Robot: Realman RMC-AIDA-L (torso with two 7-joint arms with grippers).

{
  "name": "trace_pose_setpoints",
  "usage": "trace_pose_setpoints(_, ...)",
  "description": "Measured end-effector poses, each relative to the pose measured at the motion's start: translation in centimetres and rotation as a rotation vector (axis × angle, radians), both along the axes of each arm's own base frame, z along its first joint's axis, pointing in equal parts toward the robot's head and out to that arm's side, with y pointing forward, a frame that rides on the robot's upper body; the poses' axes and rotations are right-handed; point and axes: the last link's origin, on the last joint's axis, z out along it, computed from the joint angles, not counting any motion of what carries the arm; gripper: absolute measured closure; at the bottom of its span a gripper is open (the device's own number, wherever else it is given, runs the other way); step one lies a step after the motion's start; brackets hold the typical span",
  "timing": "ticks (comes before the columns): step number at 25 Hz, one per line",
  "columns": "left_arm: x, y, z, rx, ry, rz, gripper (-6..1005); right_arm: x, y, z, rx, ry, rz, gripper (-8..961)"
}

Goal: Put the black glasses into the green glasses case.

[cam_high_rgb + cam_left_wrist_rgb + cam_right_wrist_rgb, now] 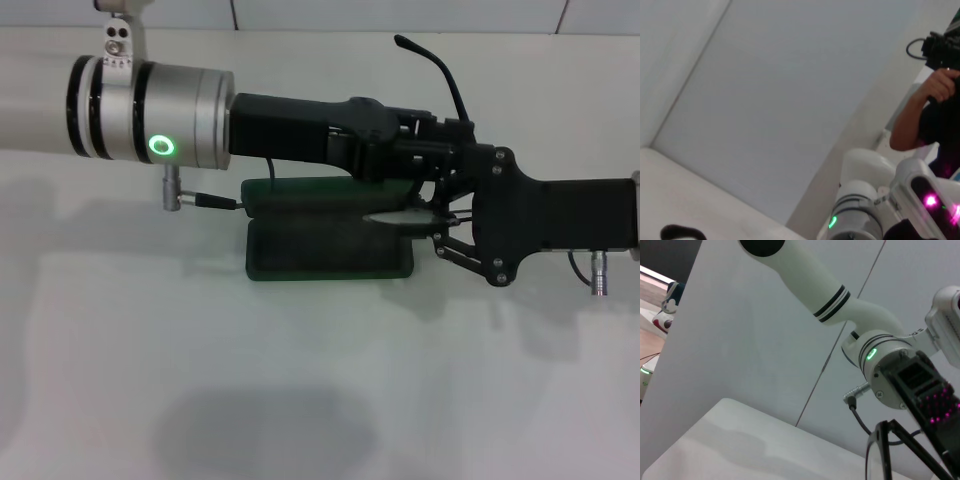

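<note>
Glasses not in yet: black glasses (432,212) pinched in right hand (445,225), above open green glasses case (325,245) mid-table (300,400); lowering + release left.

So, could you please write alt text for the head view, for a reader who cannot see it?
Both arms meet over the open green glasses case on a white table. The left tool reaches in from the left and the right tool from the right. The black glasses sit between them above the case, one temple arm sticking up.
</note>
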Motion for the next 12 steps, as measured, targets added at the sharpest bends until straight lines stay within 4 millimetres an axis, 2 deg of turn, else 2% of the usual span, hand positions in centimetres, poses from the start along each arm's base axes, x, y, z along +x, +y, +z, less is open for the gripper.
trace_pose_setpoints(6, 0.0, -0.1, -0.2, -0.026, 0.011, 0.017, 427, 0.2, -0.3, 0.0, -0.006, 0.003, 0.001, 837)
trace_pose_setpoints(9, -0.2, 0.0, 0.2, -0.017, -0.02, 0.037, 426, 0.6, -0.8, 0.2, -0.004, 0.006, 0.012, 837)
trace_pose_setpoints(12, -1.3, 0.2, 1.2, 0.025, -0.039, 0.075, 426, 0.8, -1.6, 0.6, -0.005, 0.031, 0.052, 837)
